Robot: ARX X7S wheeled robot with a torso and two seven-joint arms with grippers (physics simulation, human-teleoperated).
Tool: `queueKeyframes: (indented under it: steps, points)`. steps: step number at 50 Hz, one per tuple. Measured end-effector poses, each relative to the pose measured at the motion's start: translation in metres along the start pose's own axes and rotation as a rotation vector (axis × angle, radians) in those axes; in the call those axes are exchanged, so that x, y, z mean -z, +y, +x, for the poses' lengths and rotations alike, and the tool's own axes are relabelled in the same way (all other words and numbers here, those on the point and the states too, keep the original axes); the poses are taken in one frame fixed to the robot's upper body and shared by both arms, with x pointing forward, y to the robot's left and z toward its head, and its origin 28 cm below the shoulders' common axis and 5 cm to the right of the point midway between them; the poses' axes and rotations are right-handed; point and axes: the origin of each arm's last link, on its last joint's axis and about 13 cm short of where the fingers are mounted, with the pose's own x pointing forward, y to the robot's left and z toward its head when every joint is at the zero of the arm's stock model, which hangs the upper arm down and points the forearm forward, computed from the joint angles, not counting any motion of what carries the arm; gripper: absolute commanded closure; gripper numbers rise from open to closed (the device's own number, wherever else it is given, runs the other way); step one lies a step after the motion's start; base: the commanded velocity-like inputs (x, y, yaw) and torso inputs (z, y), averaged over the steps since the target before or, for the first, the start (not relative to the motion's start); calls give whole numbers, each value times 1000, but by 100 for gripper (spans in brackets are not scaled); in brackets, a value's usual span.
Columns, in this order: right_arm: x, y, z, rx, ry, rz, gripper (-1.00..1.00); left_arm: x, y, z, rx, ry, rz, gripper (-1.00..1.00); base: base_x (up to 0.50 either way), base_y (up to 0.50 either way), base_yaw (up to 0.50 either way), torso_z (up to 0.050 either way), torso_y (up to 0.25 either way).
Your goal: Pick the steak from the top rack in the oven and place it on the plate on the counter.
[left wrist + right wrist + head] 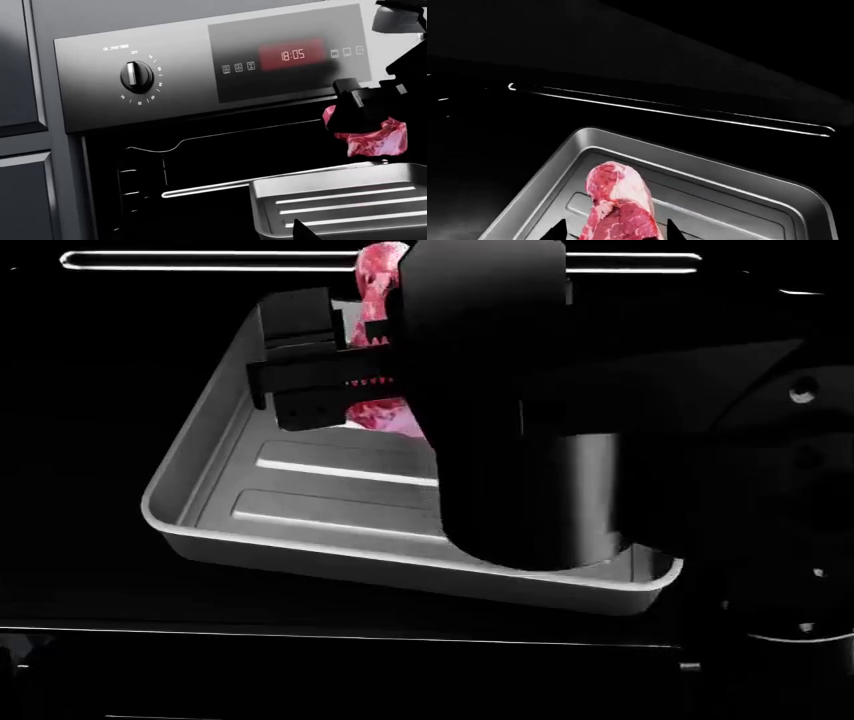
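The steak (pixel 617 210), red-pink with white marbling, stands on edge between the two fingertips of my right gripper (pixel 616 231), which is shut on it. It hangs just above the grey ridged tray (pixel 727 200) in the black oven (pixel 200 165). From the head view the right gripper (pixel 350 355) and arm hide most of the steak (pixel 380 270). The left wrist view shows the steak (pixel 377 140) lifted above the tray's rim (pixel 333 176). My left gripper (pixel 220 236) hovers in front of the oven, one fingertip (pixel 303 232) far out to the side, nothing held. Plate and counter are out of view.
A silvery rack rail (pixel 267 258) runs behind the tray, with wire side rails (pixel 130 172) on the cavity wall. Above the opening are the oven's knob (pixel 137 76) and a red clock display (pixel 291 54). Dark panelled cabinet doors (pixel 20 75) flank the oven.
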Motion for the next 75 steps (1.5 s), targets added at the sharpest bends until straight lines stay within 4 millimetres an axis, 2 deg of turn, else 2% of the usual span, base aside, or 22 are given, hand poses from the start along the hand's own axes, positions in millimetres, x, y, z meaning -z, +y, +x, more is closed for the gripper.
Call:
queueKeyframes:
  steps: [16, 33, 55, 75]
  points:
    - [2, -7, -32, -63, -80, 13, 100, -2, -1, 1, 1, -4, 2, -100, 0, 0, 0, 0, 0]
    - [2, -7, -45, -71, -147, -6, 100, -2, -1, 1, 1, -5, 1, -100, -491, 28, 0, 0, 0]
    - [-8, 4, -60, -56, -291, -69, 100, -7, 1, 1, -10, -21, 2, -100, -263, 463, 0, 0, 4]
    - [-8, 6, -63, -53, -343, -84, 100, -6, 2, 1, -14, -2, 3, -100, -285, 467, 0, 0, 250]
